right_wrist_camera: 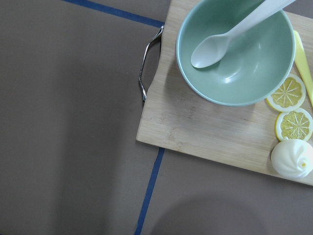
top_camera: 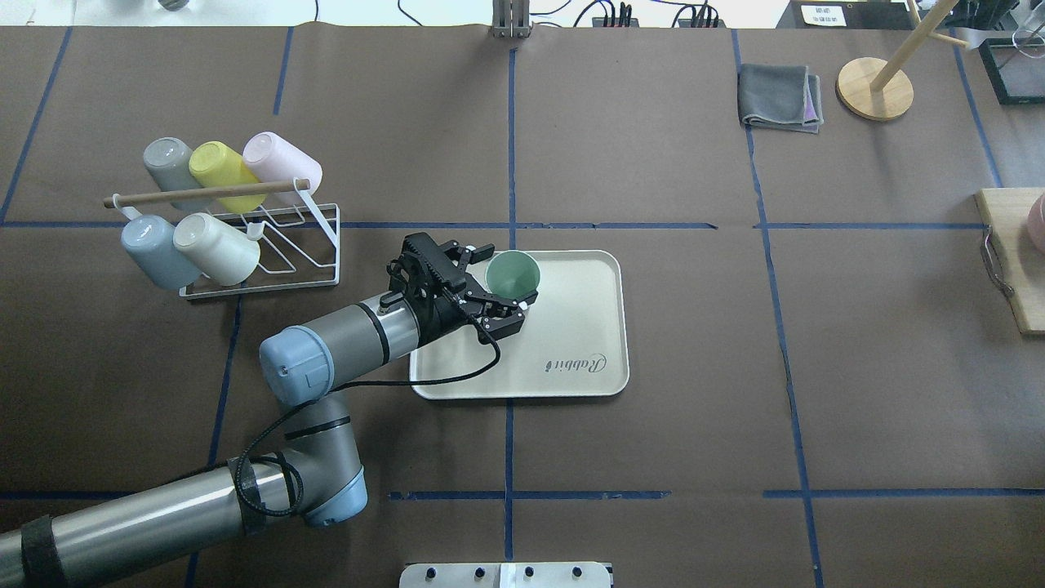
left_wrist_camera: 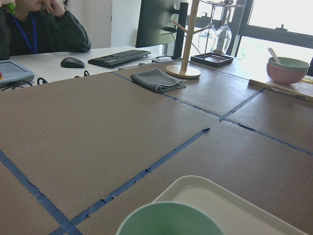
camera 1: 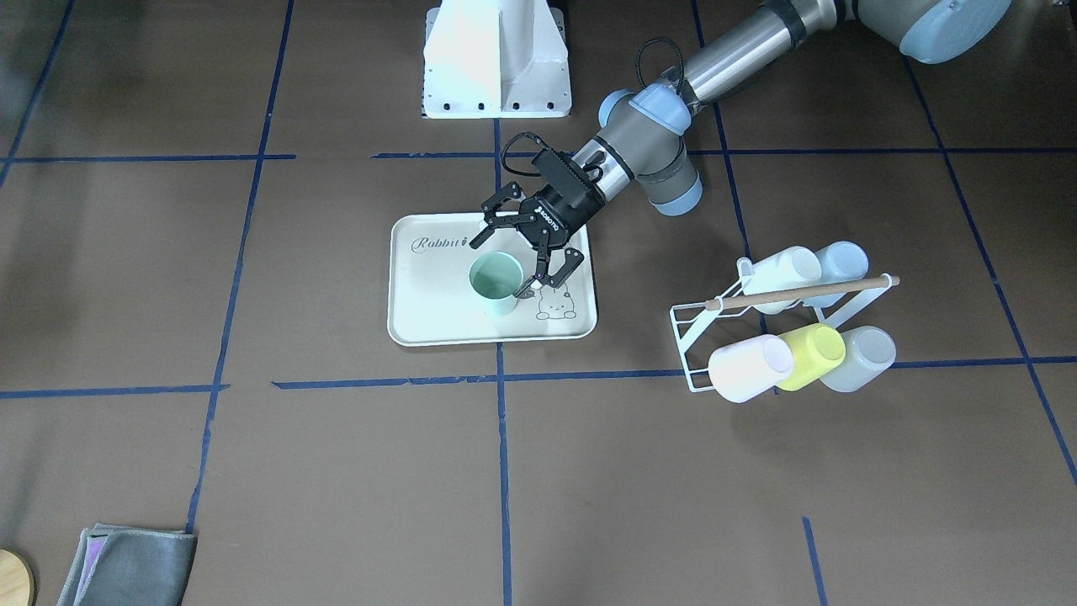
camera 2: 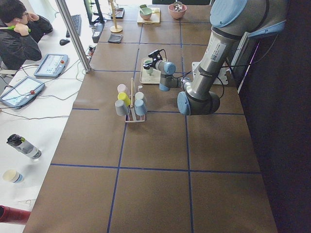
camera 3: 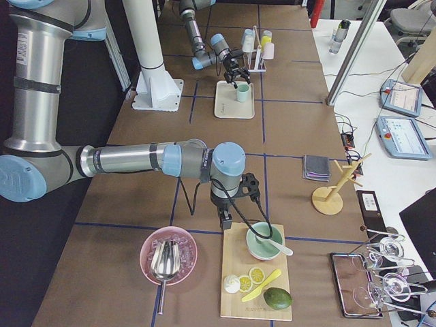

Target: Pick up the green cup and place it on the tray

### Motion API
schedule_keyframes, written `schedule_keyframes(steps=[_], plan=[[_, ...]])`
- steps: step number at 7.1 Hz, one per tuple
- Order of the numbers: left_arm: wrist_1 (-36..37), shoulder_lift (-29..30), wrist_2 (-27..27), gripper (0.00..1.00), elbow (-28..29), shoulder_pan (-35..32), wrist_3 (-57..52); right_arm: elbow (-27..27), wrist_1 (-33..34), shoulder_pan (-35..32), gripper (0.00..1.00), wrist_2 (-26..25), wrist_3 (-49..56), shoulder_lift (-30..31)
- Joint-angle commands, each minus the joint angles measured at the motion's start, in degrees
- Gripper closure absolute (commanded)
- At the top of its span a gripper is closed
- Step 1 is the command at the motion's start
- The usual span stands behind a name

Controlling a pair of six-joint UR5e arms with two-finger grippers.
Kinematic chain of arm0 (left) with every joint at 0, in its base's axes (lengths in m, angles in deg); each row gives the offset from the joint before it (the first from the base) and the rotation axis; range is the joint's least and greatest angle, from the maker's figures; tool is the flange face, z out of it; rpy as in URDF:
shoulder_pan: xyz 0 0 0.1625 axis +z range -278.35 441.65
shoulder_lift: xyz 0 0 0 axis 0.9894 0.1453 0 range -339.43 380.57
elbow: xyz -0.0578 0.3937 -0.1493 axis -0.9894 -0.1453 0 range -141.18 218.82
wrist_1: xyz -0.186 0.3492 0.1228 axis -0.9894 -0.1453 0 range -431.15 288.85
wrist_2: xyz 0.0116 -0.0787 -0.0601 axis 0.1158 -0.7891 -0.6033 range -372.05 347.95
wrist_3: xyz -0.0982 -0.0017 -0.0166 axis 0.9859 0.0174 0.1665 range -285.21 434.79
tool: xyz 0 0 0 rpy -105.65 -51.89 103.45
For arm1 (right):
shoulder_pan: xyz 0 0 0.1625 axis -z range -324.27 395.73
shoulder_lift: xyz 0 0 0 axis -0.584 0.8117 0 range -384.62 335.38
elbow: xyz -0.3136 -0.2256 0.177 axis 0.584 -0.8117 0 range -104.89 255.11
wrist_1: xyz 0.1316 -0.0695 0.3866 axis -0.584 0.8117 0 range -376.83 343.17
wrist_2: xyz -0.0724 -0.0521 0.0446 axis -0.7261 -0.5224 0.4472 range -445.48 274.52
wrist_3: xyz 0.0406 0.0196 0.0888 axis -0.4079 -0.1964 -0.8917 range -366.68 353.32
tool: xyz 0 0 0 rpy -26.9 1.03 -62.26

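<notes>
The pale green cup (camera 1: 496,284) stands upright on the cream tray (camera 1: 437,320), near the rabbit drawing. My left gripper (camera 1: 511,263) is open, its fingers spread wide on either side of the cup's rim without pinching it. From overhead the green cup (top_camera: 513,274) sits near the middle of the top edge of the tray (top_camera: 588,359), just off the left gripper (top_camera: 506,278). The left wrist view shows the cup's rim (left_wrist_camera: 168,218) at the bottom edge. My right gripper (camera 3: 225,219) hangs over a wooden board far away; it is open.
A white wire rack (top_camera: 269,265) holding several cups lies left of the tray. A folded grey cloth (top_camera: 780,98) and a wooden stand (top_camera: 873,86) sit at the far right. Below the right wrist is a board (right_wrist_camera: 205,127) with a green bowl (right_wrist_camera: 234,54) and lemon slices.
</notes>
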Motion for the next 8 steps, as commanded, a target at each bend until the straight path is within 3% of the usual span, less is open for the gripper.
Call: schedule_keyframes(steps=[1,2,5,8], plan=[[0.45,-1.43,-0.47,0.01,-5.19,-3.25,0.05,-0.36,0.0,0.05,0.0,0.52,0.0,-0.13],[2.89,-2.75,-1.17,0.01,-8.34,-5.09,0.05,-0.71,-0.26,0.05,0.0,2.18,0.09,-0.13],[38.3,-3.73,-16.34,0.01,-27.75,-14.75,-0.56,-0.54,-4.3,0.22,0.0,2.73,-2.98,-0.57],[60.86,-3.99,-20.42,0.0,-33.41,-17.32,-16.08,-0.1,-4.4,0.05,0.0,2.9,-2.99,-0.57]])
